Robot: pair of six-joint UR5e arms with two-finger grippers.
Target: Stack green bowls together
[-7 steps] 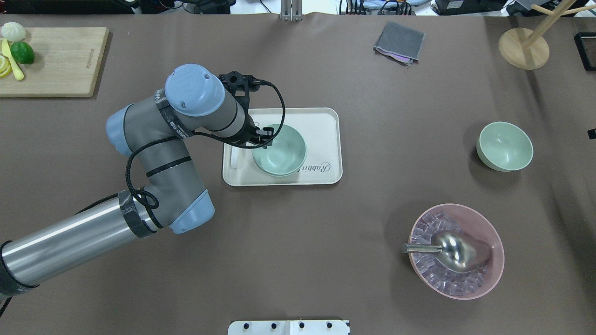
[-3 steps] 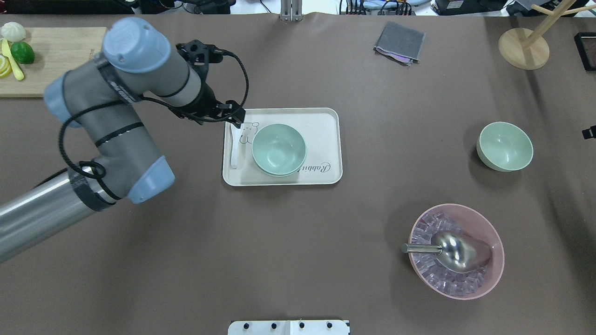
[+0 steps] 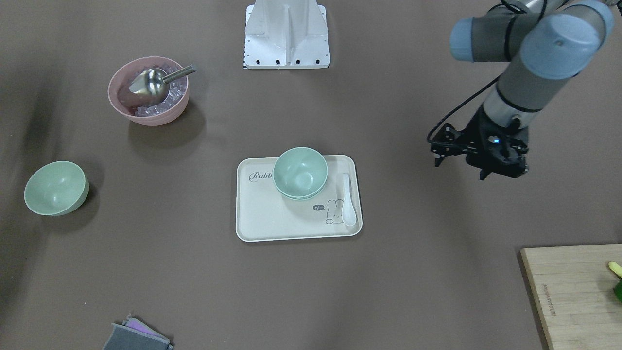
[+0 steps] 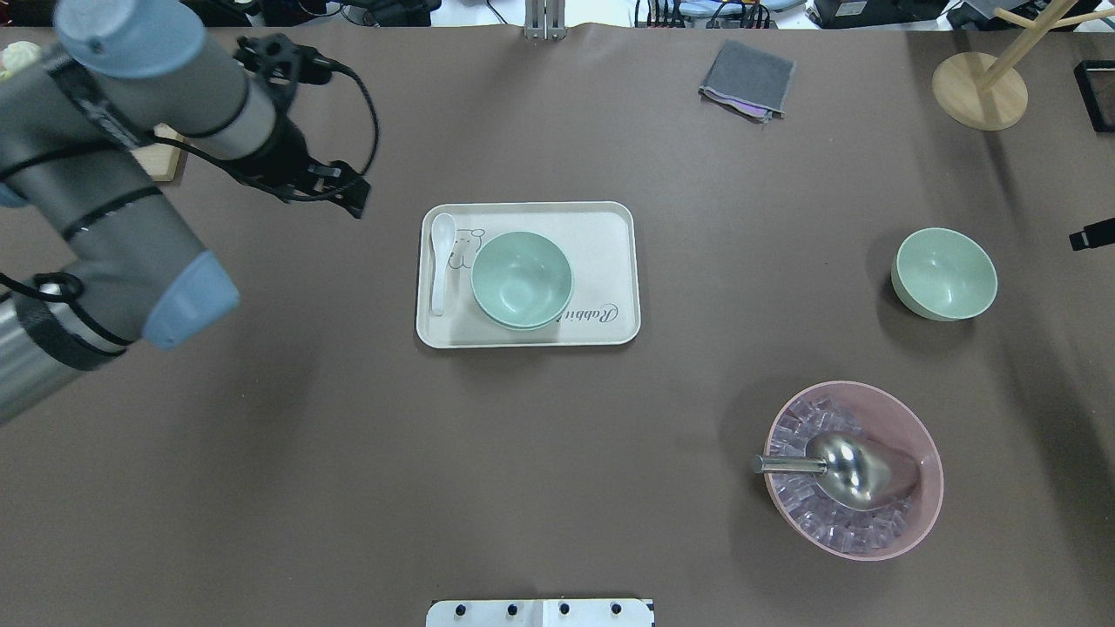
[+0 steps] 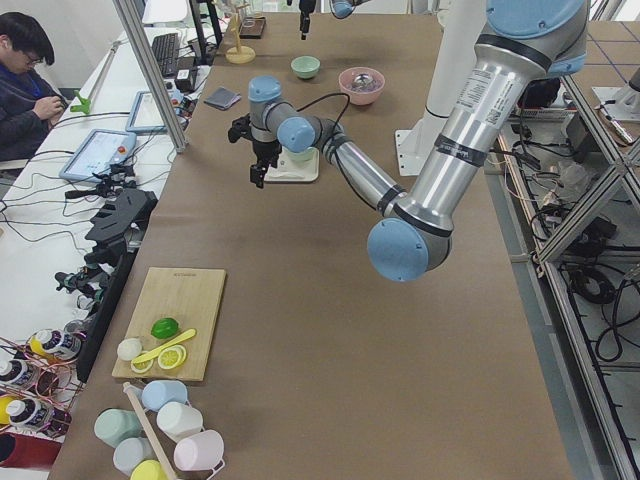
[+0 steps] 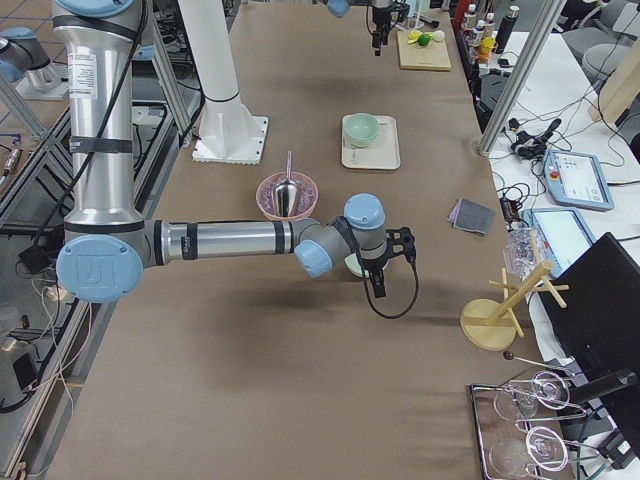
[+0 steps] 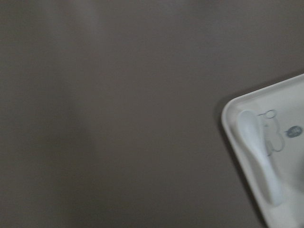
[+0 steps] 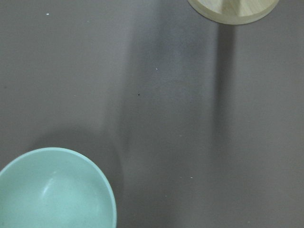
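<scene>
2 mint-green bowls [image 4: 521,279], plain, matte, round, sit nested on tray [image 4: 610,228] mid-tabletop [image 4: 557,453], w/ spoon [image 4: 442,252] just beside; 3rd bowl [image 4: 945,273], same look, stands upright alone well off to robot's right, near pink bowl [image 4: 880,402]. L hand [image 4: 351,200] hangs over bare tabletop off tray's left side, holding nothing; wide open. R hand [image 6: 379,283] hovers near 3rd bowl, grip state can't tell.
</scene>
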